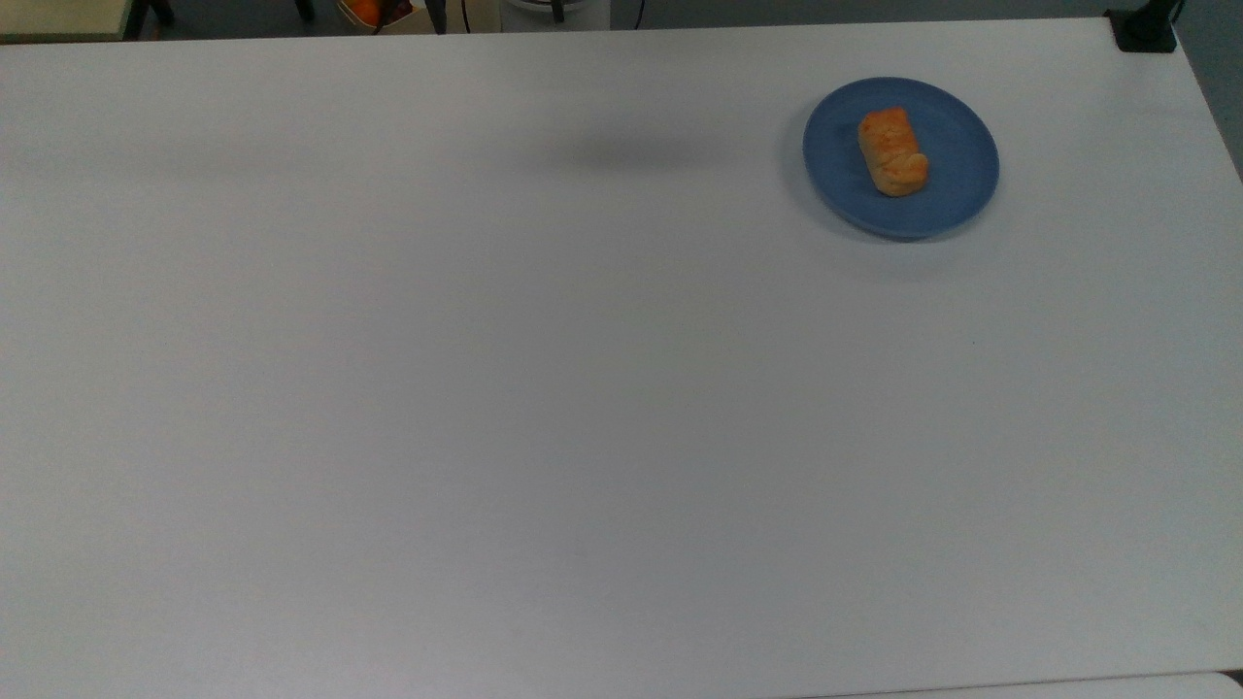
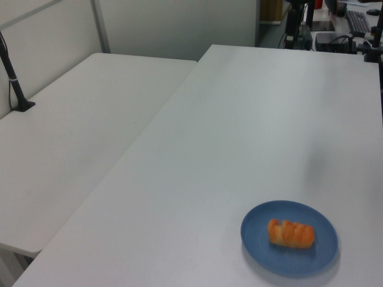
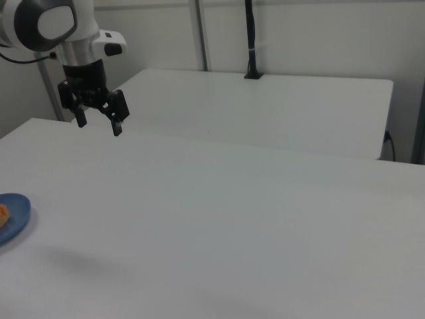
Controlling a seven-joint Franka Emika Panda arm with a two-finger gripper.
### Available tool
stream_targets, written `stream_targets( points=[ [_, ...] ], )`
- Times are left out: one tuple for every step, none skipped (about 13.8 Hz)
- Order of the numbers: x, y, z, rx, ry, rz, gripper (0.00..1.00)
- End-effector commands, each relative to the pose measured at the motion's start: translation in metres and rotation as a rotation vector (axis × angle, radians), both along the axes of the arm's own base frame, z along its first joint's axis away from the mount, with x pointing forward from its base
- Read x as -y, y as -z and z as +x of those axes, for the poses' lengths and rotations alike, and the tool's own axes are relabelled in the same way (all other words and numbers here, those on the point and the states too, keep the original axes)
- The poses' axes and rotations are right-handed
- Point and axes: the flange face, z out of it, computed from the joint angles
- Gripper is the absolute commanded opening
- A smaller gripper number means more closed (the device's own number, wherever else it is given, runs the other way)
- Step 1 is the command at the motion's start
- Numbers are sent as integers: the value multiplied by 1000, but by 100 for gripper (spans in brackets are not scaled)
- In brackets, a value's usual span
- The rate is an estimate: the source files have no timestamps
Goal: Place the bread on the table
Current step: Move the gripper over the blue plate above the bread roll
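The bread [image 1: 892, 151], a small golden-orange ridged roll, lies on a round blue plate [image 1: 957, 184] near the top view's upper right. In the left view the bread [image 2: 291, 234] lies on the plate [image 2: 257, 230] at the lower right. The right view's left edge shows a slice of the plate [image 3: 16, 216] with a sliver of bread [image 3: 2, 212]. My gripper [image 3: 99, 123] hangs open and empty high above the white table [image 3: 219, 219], well apart from the plate.
A second white table [image 2: 72, 137] adjoins the left view's left side, with a black pole clamped to it [image 2: 15, 84]. A black clamp [image 1: 1144, 29] sits at the top view's upper right corner. Clutter stands beyond the far edge.
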Motion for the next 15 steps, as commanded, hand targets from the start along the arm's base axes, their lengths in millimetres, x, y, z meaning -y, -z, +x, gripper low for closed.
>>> stream_targets(
  points=[
    [9, 3, -4, 8, 34, -21, 100],
    [9, 4, -4, 5, 34, -21, 100],
    [10, 4, -5, 4, 35, -21, 100],
    [13, 4, -5, 5, 41, -21, 100],
    [16, 4, -4, 4, 46, -21, 100],
    [16, 4, -4, 5, 48, -21, 100],
    [16, 5, -4, 1, 47, -21, 100],
    [16, 5, -6, -5, 45, -21, 100],
    [16, 7, -7, -17, 31, -22, 100],
    [16, 9, -8, -35, 29, -21, 100],
    [15, 11, -9, -49, 27, -21, 100],
    [13, 14, -10, -67, 22, -21, 100],
    [11, 18, -11, -91, 13, -21, 100],
    [6, 19, -13, -104, -2, -21, 100],
    [-2, 18, -14, -106, -14, -18, 100]
  ],
)
